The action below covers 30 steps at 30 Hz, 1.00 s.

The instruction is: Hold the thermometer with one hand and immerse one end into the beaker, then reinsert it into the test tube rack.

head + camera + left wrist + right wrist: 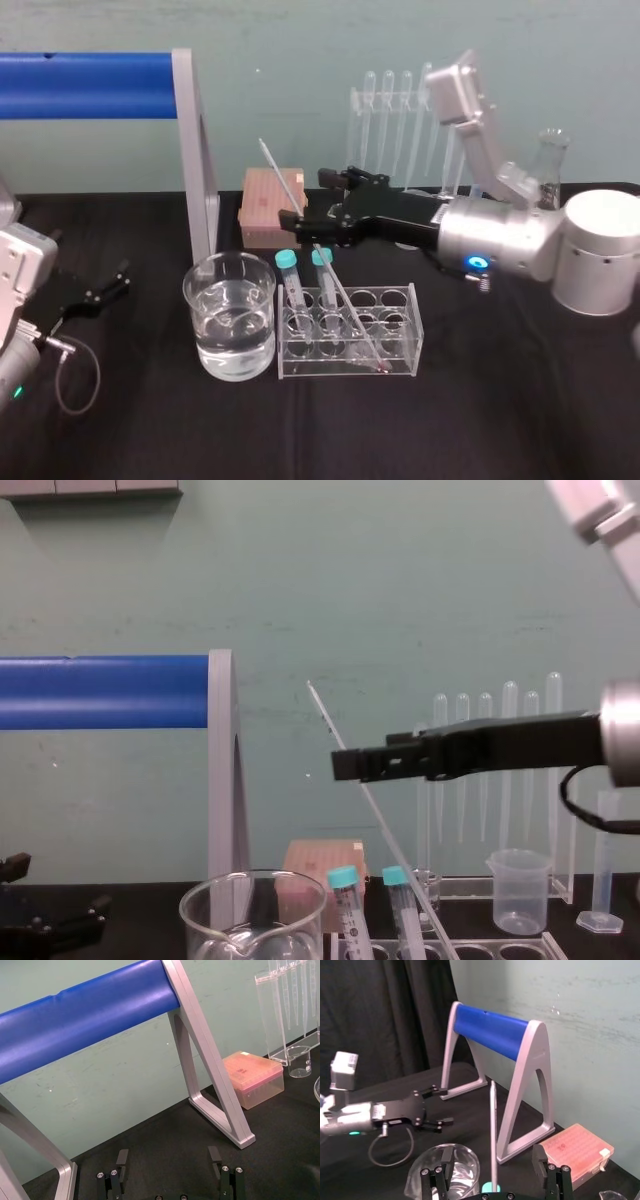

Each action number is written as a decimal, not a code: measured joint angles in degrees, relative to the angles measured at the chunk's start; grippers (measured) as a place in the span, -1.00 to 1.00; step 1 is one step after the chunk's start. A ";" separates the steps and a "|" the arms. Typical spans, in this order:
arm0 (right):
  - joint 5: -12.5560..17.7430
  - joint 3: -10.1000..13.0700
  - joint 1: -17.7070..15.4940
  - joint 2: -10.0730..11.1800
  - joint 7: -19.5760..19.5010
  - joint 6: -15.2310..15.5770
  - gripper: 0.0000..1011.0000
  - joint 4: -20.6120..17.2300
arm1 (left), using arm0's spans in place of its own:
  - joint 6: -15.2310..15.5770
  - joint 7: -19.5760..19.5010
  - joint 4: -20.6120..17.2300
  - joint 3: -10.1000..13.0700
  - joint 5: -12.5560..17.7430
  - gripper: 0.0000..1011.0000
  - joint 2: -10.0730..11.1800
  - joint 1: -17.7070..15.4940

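- Nearest the head camera, at lower centre, the glass beaker (pixel 203 325) stands part-filled with clear water: wide, thick-rimmed and smooth.
- At far left the left gripper (pixel 168 1155) lies parked on the black cloth, fingers spread and empty, well apart from the glassware.
- Just right of the beaker, the translucent plastic test tube rack (pixel 400 350) carries two teal-capped tubes (pixel 288 258) and the thermometer's foot.
- Thin, slick glass, the thermometer (pixel 493 1130) slants from the rack's lower right up toward upper left.
- Reaching in from the right, the right gripper (pixel 492 1152) straddles the rod's middle. Its black fingers (pixel 539 1157) are wide apart, one on each side, gripping nothing.
- This arm is the nearer; I judge it must close squarely across the rod's long axis.
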 joint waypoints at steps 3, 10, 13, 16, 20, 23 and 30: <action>-1.15 -1.03 0.83 -1.34 -0.90 -0.06 0.98 1.71 | 0.00 0.00 0.00 0.00 0.00 0.99 0.00 0.00; -2.19 -2.35 1.77 -3.19 -0.96 0.02 0.98 3.77 | 0.00 0.00 0.00 0.00 0.00 0.99 0.00 0.00; -2.41 -2.54 2.04 -3.76 -0.90 0.02 0.98 4.32 | 0.00 0.00 0.00 0.00 0.00 0.99 0.00 0.00; -2.55 -2.53 2.29 -4.37 -0.92 -0.04 0.98 4.82 | 0.00 0.00 0.00 0.00 0.00 0.99 0.00 0.00; -2.60 -2.19 2.50 -4.84 -0.99 -0.45 0.98 5.08 | 0.00 0.00 0.00 0.00 0.00 0.99 0.00 0.00; -2.66 -2.06 2.58 -4.94 -1.06 -0.65 0.98 5.13 | 0.00 0.00 0.00 0.00 0.00 0.99 0.00 0.00; -2.63 -2.04 2.51 -4.86 -1.12 -0.62 0.98 5.06 | 0.00 0.00 0.00 0.00 0.00 0.99 0.00 0.00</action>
